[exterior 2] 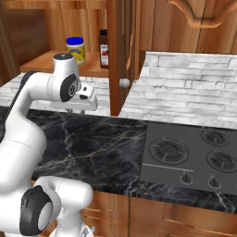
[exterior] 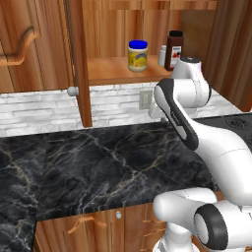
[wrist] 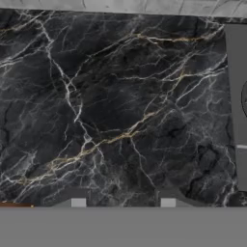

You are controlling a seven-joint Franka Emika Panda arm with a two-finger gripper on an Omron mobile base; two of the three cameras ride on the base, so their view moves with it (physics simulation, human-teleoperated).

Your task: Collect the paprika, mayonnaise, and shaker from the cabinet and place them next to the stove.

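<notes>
Gripper (wrist: 123, 202) is wide open and holds nothing, facing the marble counter (wrist: 120, 111). Collecting is not begun: paprika (exterior: 174, 49) waits in the cabinet (exterior: 118, 69) at 12 o'clock; the jaws are already open.

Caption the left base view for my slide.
Blue-lidded yellow-label jar, dark red-brown bottle and small pale shaker on the open wooden cabinet's shelf, white arm below.

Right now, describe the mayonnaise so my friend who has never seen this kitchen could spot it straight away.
Look up at the open wooden cabinet above the marble counter. On its shelf, the mayonnaise stands left of the paprika. It is squat, blue-lidded and yellow-labelled, unlike that tall dark bottle.
</notes>
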